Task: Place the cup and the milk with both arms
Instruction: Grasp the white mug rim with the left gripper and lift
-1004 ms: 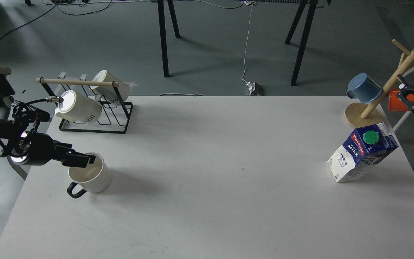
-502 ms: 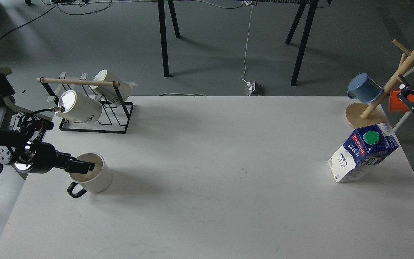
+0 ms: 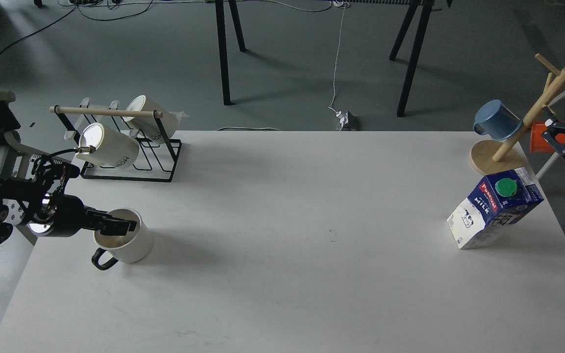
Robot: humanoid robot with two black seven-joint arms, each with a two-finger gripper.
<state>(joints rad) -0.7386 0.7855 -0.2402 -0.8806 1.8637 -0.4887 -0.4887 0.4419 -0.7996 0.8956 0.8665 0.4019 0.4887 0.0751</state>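
The cup [image 3: 130, 242], a white mug with a black loop handle at its front left, stands upright near the table's left edge. My left gripper [image 3: 124, 227] reaches in from the left and its dark fingers lie over the cup's opening at the rim; I cannot tell their spacing. The milk [image 3: 496, 208], a blue and white carton with a green cap, stands near the table's right edge and looks tilted to the right. My right gripper [image 3: 557, 141] is off the table's right edge behind the milk, with its two fingers apart and empty.
A black wire rack [image 3: 130, 164] with two cream lettered mugs [image 3: 111, 147] stands at the back left. A wooden mug tree [image 3: 500, 157] holding a blue cup [image 3: 497, 120] stands at the back right, with an orange cup [image 3: 540, 138] behind it. The white table [image 3: 287, 235] bears everything.
My left gripper has dropped lower over the cup's opening. My right gripper has shifted slightly to the right. Cup and milk have not moved.
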